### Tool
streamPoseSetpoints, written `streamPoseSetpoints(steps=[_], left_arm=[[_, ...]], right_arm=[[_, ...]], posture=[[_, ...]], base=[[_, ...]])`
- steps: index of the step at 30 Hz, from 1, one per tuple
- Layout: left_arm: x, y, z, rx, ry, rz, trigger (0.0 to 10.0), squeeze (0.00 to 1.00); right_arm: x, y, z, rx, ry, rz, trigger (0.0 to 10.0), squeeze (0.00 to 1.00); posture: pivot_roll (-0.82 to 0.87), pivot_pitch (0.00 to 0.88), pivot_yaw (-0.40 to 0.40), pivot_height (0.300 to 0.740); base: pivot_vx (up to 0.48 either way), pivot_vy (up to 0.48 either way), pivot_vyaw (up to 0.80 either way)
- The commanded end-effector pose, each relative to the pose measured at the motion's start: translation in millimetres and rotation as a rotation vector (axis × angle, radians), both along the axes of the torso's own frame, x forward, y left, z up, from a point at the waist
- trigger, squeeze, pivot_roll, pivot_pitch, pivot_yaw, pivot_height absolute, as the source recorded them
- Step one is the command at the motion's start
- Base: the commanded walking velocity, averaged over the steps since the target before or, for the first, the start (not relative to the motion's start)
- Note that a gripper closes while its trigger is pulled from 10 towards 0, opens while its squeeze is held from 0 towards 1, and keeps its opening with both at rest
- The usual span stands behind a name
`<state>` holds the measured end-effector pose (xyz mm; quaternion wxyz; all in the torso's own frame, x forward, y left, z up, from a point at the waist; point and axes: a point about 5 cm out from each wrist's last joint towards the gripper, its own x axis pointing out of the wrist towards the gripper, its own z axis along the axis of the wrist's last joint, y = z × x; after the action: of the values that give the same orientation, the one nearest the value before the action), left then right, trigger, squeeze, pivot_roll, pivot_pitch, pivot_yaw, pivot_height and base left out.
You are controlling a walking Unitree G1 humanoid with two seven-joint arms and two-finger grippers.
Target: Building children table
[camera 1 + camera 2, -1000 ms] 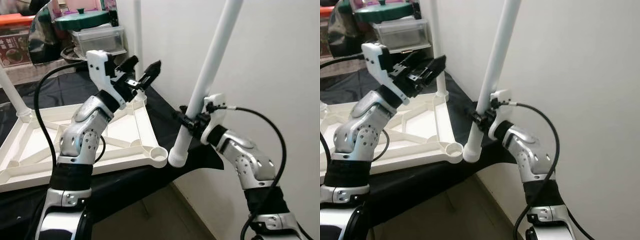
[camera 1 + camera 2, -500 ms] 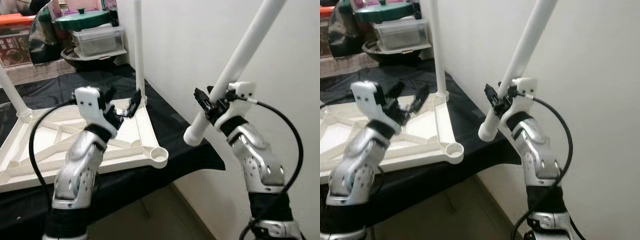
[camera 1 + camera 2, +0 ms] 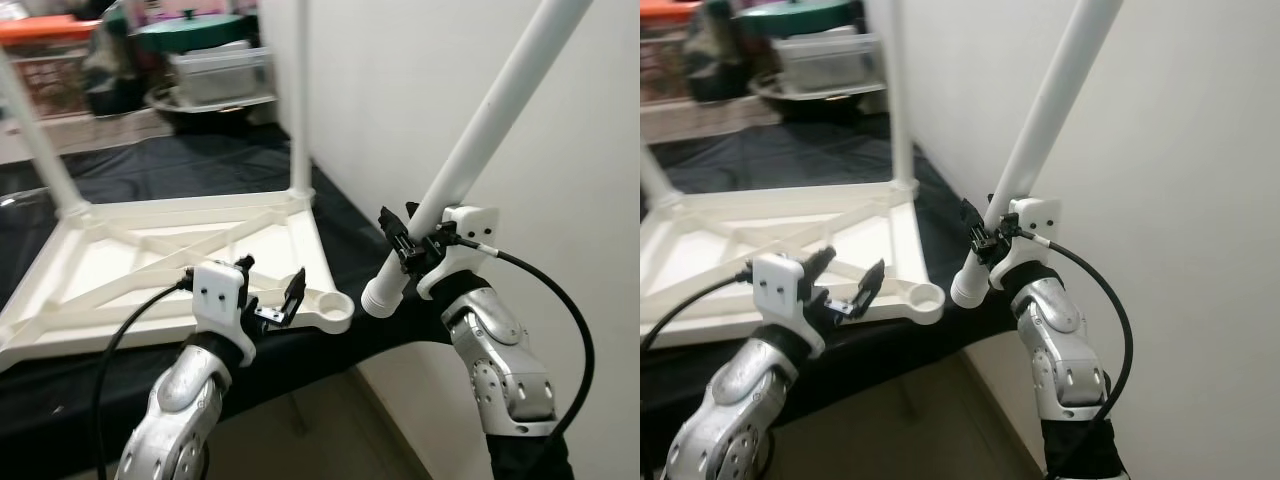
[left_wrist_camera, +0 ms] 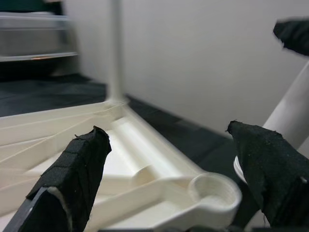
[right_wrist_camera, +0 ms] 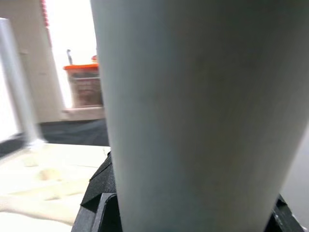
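Since the earlier frames, the left arm had dropped from above the frame to its near edge, and the leg had swung closer to the corner. An upturned white tabletop [image 3: 150,260] lay on the black-draped table [image 3: 200,160], two legs already standing in its far corners. The right gripper [image 3: 408,243] was clamped on the loose white leg [image 3: 480,130], tilted, its lower end just beside the empty corner socket [image 3: 335,302]. The left gripper [image 3: 268,297] hovered near that socket, fingers spread, holding nothing. Fitting this leg seemed the step in hand; next it likely needed uprighting and seating in the socket.
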<state>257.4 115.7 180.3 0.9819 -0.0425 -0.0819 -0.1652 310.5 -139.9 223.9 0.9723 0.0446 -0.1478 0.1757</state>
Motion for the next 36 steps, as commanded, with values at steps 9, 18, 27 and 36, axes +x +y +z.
streamPoseSetpoints(steps=[9, 18, 27, 36], left_arm=[[3.2, 6.7, 15, 0.049, -0.077, 0.079, 10.0, 0.0], [1.9, 4.7, 12, 0.063, -0.063, 0.114, 10.0, 0.0], [5.9, 12.6, 7, 0.098, -0.044, 0.186, 10.0, 0.0], [6.3, 13.9, 4, 0.108, -0.028, 0.215, 10.0, 0.0]], right_arm=[[-2.6, -5.2, 21, 0.027, -0.101, -0.041, 10.0, 0.0], [-1.4, -1.8, 11, 0.007, -0.069, -0.058, 10.0, 0.0], [0.3, -1.3, 6, 0.024, -0.039, -0.068, 10.0, 0.0], [1.7, -1.3, 5, 0.019, -0.035, -0.062, 10.0, 0.0]], posture=[[-0.02, 0.0, -0.003, 0.74], [-0.02, 0.0, -0.008, 0.74], [0.0, 0.0, -0.009, 0.74], [0.0, 0.0, -0.022, 0.74]], base=[[0.0, 0.0, 0.8], [0.0, 0.0, 0.71], [0.0, 0.0, 0.0], [0.0, -0.347, 0.0]])
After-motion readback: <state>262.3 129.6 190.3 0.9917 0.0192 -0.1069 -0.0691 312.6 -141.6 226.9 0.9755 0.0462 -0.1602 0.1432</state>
